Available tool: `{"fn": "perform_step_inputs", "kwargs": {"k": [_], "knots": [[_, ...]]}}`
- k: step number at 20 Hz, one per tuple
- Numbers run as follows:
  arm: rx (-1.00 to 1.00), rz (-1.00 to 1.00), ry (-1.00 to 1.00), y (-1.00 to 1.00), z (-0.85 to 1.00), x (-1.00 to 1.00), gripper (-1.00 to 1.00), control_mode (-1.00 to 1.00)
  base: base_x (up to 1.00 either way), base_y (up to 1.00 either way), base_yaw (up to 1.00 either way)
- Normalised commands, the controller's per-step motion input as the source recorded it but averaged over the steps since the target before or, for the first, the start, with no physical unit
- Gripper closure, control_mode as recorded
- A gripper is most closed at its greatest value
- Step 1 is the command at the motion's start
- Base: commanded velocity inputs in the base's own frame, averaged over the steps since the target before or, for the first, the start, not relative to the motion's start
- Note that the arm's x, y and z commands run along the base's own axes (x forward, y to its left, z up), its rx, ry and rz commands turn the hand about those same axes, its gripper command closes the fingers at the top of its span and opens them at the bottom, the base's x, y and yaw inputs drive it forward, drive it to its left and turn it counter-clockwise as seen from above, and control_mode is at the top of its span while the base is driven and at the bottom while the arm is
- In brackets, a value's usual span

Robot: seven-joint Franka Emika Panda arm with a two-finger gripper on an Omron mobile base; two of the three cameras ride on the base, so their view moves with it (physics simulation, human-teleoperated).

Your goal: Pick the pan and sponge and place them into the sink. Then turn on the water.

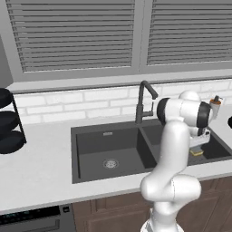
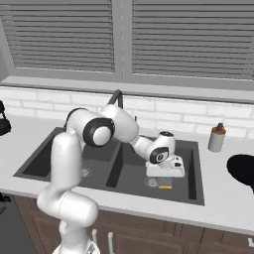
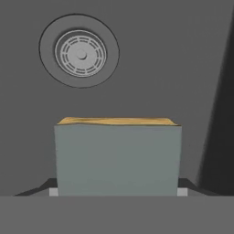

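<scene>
Low in the right basin of the dark double sink, the robot's claw hangs over the sponge, whose yellow layer peeks out just beneath the hand near the round drain. From the hand's own camera the sponge sits squarely between the two fingertips, grey-green face toward the lens, its long axis running from nine to three o'clock across the gap, with the drain up at eleven o'clock. The claw's jaws stand wide, each tip right at an end of the block; whether they press on it or have let it go cannot be told from these views. The sponge appears to be down on or just above the basin floor. The pan looks to be the dark round shape on the table at three o'clock of the sink, well apart from the claw, so the next reach likely swings that way. No stream runs from the gooseneck faucet.
</scene>
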Motion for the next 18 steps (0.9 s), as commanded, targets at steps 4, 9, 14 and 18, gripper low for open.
{"fn": "perform_step_inputs", "kwargs": {"k": [4, 9, 14, 18], "knots": [[0.00, 0.00, -0.04, -0.14, -0.49, 0.33, 1.00, -1.00, 0.00, 0.00, 0.00], [0.00, 0.00, -0.01, -0.05, -0.25, 0.25, 1.00, -1.00, 0.00, 0.00, 0.00], [0.00, 0.00, -0.03, 0.00, -0.25, 0.14, 1.00, -1.00, 0.00, 0.00, 0.00], [0.00, 0.00, -0.03, 0.00, -0.37, 0.09, 1.00, -1.00, 0.00, 0.00, 0.00]]}}
